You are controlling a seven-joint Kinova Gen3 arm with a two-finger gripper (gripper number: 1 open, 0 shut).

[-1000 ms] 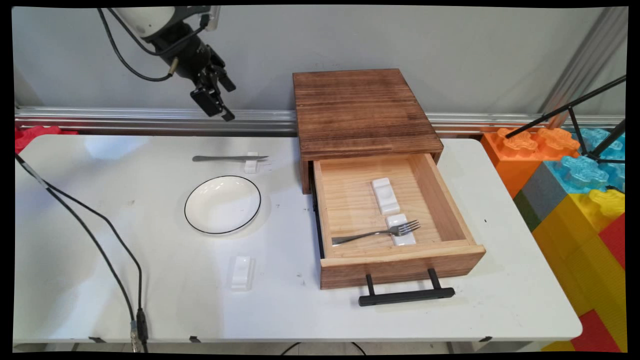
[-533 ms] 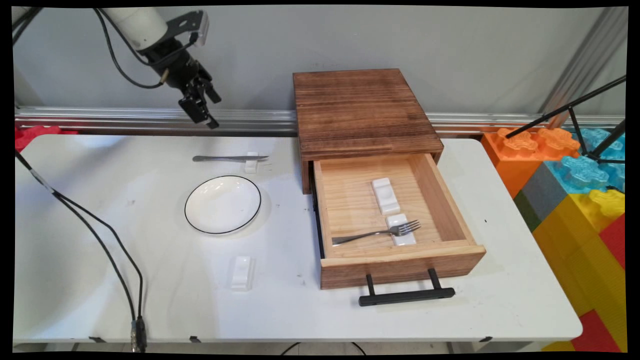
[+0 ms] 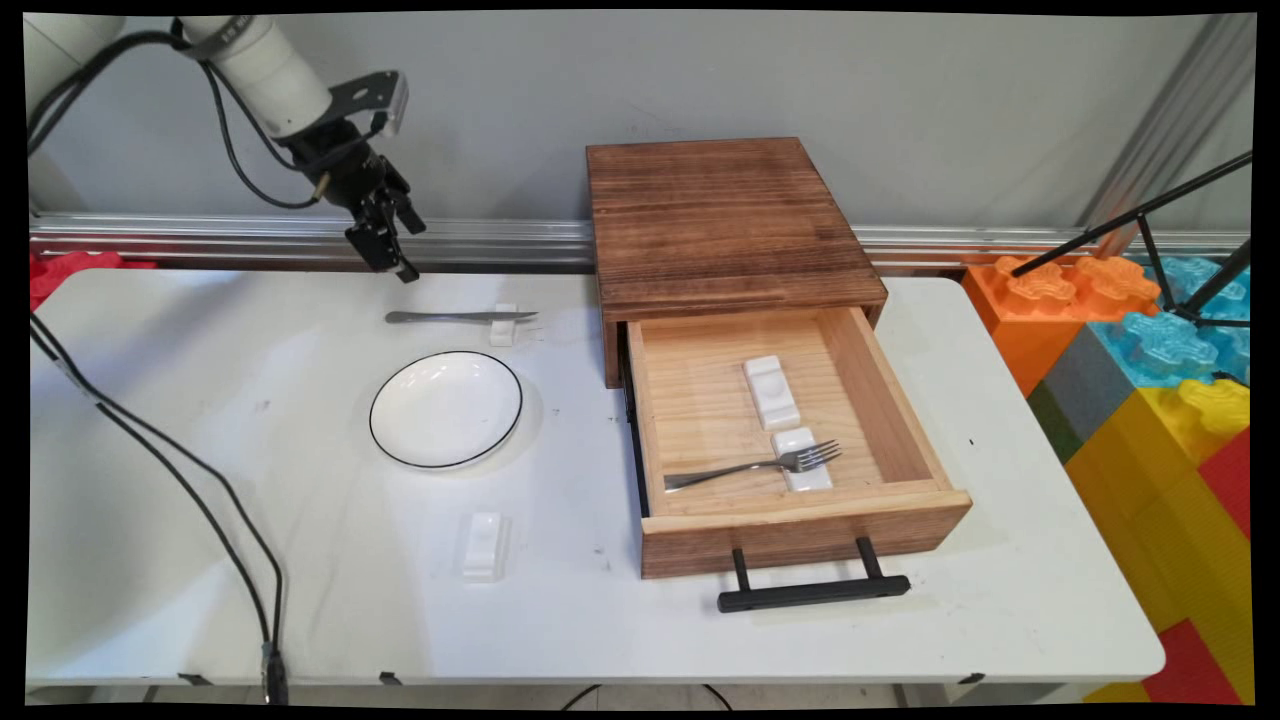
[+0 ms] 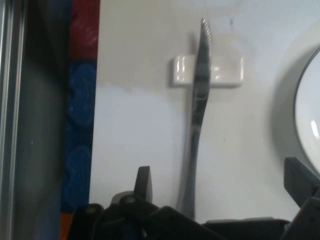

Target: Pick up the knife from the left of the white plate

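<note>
From the main view, my gripper (image 3: 385, 250) hangs above the table's (image 3: 200, 450) far left part, close to the wall rail, with the knife (image 3: 455, 317) just below and slightly right of me. The knife lies flat, its long axis running left to right along the far edge, its blade end propped on a small white rest (image 3: 502, 325). The plate (image 3: 446, 408) sits nearer the camera, apart from the knife, and the open drawer (image 3: 790, 440) with a fork (image 3: 755, 466) stands well to the right. In the hand view, the knife (image 4: 197, 115) runs straight up from between my fingers (image 4: 143, 184), its tip across the rest (image 4: 207, 71). My jaws are spread wide and grip nothing. The table edge lies close on one side, the plate rim (image 4: 300, 107) on the other.
</note>
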